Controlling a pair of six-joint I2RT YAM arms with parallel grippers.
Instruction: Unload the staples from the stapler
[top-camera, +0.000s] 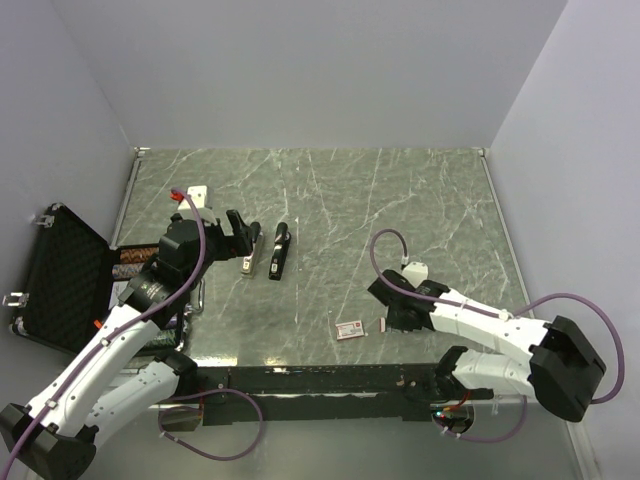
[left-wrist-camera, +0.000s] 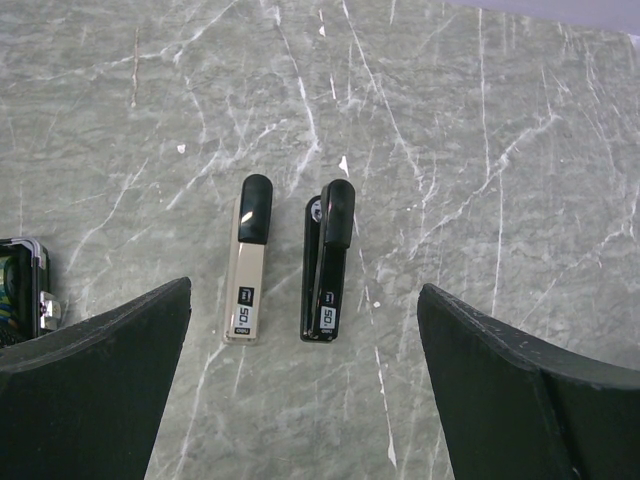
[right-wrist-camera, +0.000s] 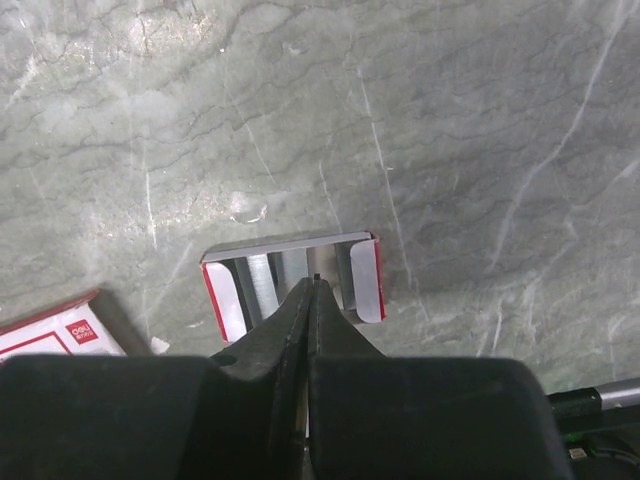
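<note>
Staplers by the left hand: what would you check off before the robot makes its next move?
1. Left hand open: ok, its fingers are spread wide.
2. Aimed at one stapler: not ok, both the beige stapler and the black stapler lie between its fingers.
3. Staplers apart: ok, they lie side by side with bare table between them.
4. Staples inside either stapler: cannot tell, nothing inside shows.
5. Right hand free: ok. It is shut, over the open red tray that holds grey staple strips.
</note>
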